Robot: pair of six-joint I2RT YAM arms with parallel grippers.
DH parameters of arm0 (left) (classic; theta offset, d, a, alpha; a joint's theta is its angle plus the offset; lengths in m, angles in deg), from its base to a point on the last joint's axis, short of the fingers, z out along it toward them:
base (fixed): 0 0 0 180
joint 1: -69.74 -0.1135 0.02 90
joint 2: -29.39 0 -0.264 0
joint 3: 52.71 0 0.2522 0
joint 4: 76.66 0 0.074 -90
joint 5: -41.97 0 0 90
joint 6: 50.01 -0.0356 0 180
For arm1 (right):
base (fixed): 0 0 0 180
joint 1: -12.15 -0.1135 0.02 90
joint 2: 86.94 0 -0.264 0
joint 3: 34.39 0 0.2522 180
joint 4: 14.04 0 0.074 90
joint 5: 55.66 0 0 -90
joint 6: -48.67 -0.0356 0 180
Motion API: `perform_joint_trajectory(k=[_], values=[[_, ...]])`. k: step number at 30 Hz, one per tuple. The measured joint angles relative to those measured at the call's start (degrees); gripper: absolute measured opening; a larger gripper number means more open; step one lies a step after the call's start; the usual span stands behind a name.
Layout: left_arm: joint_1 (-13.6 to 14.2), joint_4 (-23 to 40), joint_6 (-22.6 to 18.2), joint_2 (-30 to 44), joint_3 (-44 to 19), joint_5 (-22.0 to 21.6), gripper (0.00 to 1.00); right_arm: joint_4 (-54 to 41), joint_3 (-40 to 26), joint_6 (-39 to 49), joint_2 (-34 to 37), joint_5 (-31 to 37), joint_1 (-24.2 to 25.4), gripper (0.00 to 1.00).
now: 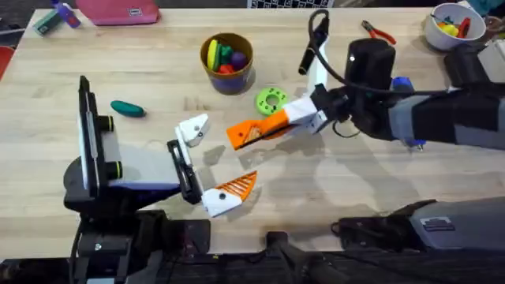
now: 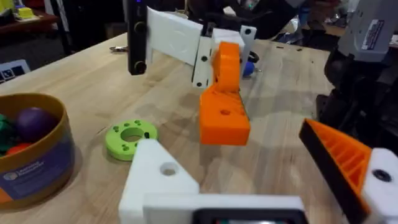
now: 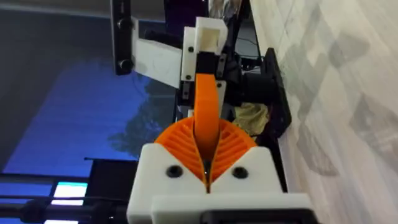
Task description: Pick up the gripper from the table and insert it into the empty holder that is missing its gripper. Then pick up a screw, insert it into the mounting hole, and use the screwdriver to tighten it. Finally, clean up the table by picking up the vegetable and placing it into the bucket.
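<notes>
The right gripper [image 1: 272, 128] has its fingers pinched shut on the orange gripper [image 2: 224, 102] at centre frame in the overhead view, carried clear of the bench [image 1: 158, 59] and aimed toward the holder [image 1: 192, 130], likely for insertion; the left gripper [image 1: 207, 170], lower centre, waits with fingers spread wide and empty. The vegetable [image 1: 128, 109] lies left; the bucket [image 1: 227, 63] stands upper centre.

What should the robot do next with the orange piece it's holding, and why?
Probably ease the right tool toward the empty white holder on the left arm. The tool is shut on the orange finger, which is near that holder but not in it yet.
</notes>
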State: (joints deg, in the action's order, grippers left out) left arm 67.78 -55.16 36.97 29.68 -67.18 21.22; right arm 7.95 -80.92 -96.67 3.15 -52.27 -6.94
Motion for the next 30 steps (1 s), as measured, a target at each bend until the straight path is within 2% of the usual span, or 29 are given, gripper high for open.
perform_joint_trajectory(k=[7,20,30], values=[[0.00,0.00,0.00,0.02,0.00,0.00,0.987,-0.15,-4.25,-2.06,0.57,0.01,-1.70,0.009],[0.00,0.00,0.00,0.00,0.00,0.00,0.987,1.00,-4.33,-2.06,4.82,1.51,-5.54,0.009],[0.00,0.00,0.00,0.01,0.00,0.00,0.987,3.38,-4.38,-2.56,4.89,1.53,-5.87,0.009]])
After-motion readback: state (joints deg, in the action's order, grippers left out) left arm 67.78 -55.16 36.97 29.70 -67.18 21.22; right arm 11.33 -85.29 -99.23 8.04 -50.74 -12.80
